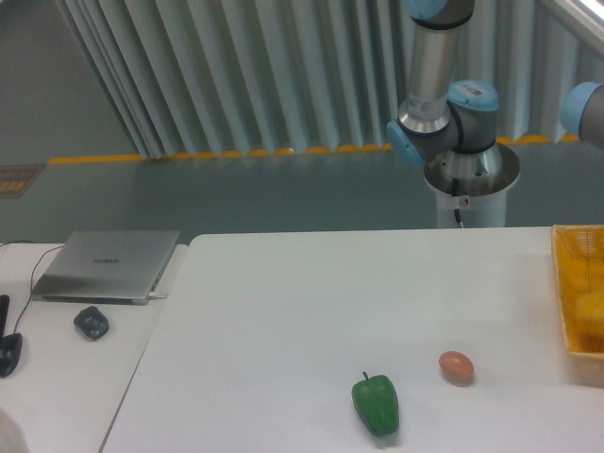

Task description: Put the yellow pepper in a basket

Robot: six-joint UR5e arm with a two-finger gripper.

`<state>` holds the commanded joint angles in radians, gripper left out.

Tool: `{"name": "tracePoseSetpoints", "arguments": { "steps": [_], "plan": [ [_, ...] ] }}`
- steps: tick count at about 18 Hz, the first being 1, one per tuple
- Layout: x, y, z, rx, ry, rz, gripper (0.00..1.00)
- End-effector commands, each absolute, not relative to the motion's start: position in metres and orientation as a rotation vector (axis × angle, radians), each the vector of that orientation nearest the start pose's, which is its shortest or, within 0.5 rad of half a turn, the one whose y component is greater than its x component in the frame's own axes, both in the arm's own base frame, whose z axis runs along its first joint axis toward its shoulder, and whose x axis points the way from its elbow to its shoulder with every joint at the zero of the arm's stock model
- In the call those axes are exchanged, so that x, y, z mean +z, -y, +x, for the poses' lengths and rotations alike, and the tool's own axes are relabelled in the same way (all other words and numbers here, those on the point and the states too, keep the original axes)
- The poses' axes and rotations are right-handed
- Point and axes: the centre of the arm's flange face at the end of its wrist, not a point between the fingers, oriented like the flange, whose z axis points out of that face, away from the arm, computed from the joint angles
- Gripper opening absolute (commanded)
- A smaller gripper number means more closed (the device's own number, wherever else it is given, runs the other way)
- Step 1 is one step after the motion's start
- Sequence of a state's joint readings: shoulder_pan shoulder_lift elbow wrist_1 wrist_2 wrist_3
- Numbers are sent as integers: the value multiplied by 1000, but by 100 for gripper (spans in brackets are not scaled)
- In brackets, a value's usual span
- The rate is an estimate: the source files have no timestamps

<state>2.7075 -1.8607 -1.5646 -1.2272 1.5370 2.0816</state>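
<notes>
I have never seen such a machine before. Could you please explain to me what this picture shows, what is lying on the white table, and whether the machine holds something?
There is one picture, from a fixed camera facing the table. The grey and blue tube is a robot arm on a round pedestal behind the table. Its two-finger gripper is outside the picture on the right, so whether it holds something cannot be seen. On the table lie a green pepper and a small orange-brown egg. At the right edge stands a yellow basket; a blurred yellow shape inside it may be the yellow pepper. On the lower side table at left are a closed laptop and a dark mouse.
</notes>
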Motion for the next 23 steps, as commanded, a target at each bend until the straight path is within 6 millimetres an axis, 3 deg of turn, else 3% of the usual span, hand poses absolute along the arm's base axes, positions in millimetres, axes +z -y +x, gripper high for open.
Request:
{"name": "tracePoseSetpoints", "arguments": {
  "steps": [5,10,16,19,23],
  "plan": [
    [369,-381,-487,99,-1412,-2764,100],
    [374,-421,-453,107,-1348,-2789,100],
    [379,-436,-440,120,-1389,-2764,100],
    [383,-455,-418,128,-1437,-2739,100],
    [385,-471,-401,148,-1359,-2767,100]
  ]
}}
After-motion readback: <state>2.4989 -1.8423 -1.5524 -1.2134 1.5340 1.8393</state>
